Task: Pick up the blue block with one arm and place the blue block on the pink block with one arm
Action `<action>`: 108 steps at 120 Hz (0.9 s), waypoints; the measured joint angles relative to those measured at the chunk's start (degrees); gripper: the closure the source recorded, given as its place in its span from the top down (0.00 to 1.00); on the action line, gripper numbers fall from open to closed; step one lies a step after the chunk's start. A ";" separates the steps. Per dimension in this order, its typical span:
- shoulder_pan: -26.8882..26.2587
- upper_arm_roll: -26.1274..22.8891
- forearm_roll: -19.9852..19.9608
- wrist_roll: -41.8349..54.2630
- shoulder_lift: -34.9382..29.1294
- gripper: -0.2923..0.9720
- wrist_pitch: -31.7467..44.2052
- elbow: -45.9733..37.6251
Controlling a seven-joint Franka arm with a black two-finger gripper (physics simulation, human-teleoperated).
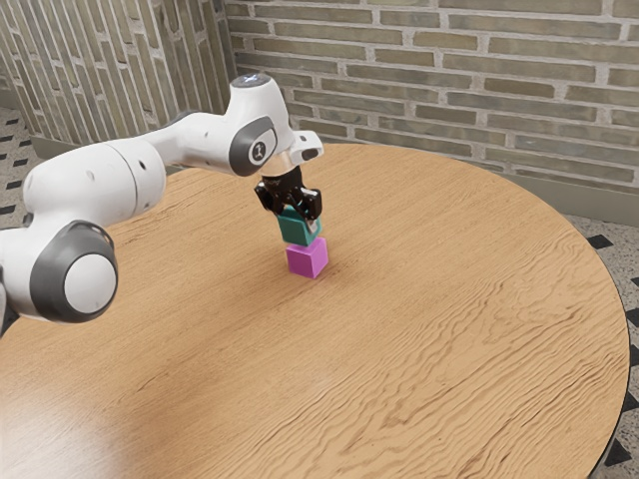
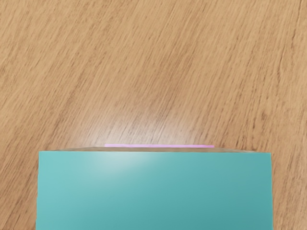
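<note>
The hand (image 1: 298,212) is clamped on the blue block (image 1: 298,232), right over the pink block (image 1: 308,259), touching it or nearly. The blue block looks a bit off-center. Let go like this, it could tip and fall onto the worktop (image 1: 449,319).

The blue block (image 1: 298,229) is a plain blue-green teal with no pattern. In the wrist view its top face has a pale sheen, and a thin pink line shows along its far edge. The pink block (image 1: 307,258) is a solid magenta-pink. The end effector (image 1: 291,208) is glossy black. The arm (image 1: 100,185) is white with grey joint caps. The counter (image 1: 419,329) is a warm tan wood with darker wavy grain streaks. At twelve o'clock, the wall (image 1: 449,60) is grey-beige brick with paler mortar lines. At three o'clock, the floor (image 1: 611,245) is speckled grey with black diamonds.
</note>
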 joint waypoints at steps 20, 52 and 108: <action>-0.03 -0.03 -0.03 -0.65 0.00 0.53 -0.11 0.00; -0.03 -0.11 -0.76 -1.67 -0.16 0.65 0.50 -0.65; -3.86 3.00 -3.57 -2.47 -56.55 0.76 -16.62 -36.54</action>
